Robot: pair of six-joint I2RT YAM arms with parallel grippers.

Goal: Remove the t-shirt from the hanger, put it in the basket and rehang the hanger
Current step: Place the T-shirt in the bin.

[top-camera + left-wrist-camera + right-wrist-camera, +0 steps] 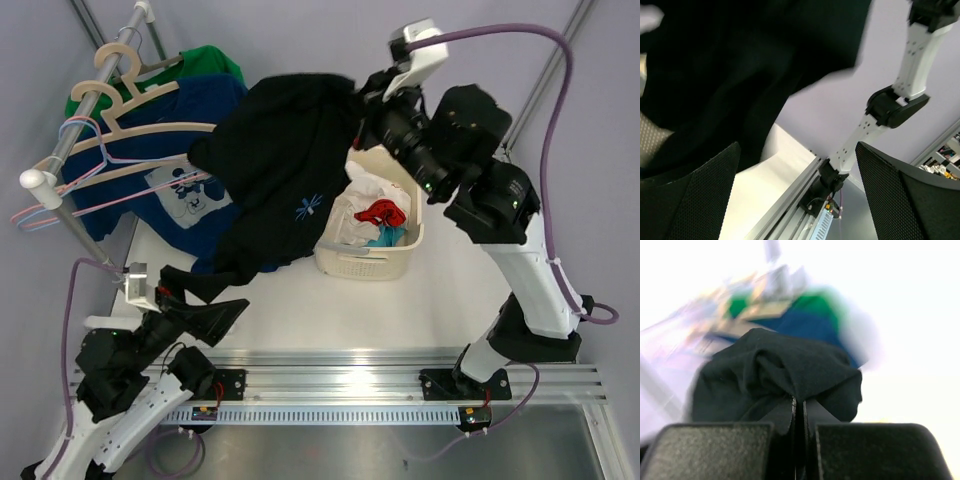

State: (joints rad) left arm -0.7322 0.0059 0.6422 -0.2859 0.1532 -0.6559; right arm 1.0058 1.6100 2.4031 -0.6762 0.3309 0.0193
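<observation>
1. Pinched shut in the right claw (pixel 799 410): a bunched fold of the black t-shirt (pixel 280 170), held high, draping down and to the left from the grip.
2. Spread wide around nothing: the left claw (pixel 800 200), just beneath the hanging hem.
3. Seemingly near done, with most of the cloth off the beige hanger (pixel 150 128) far left of the right claw. One edge close by its tip; impossible to tell whether free.
4. Left: clearing that edge, then lowering onto the worktop (pixel 400 310).

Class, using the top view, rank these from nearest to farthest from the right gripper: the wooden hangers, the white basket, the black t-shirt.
1. black t-shirt, pinched in the right gripper, jaws shut.
2. white basket, just below it, toward the arms.
3. wooden hangers, far left on the rail.
</observation>
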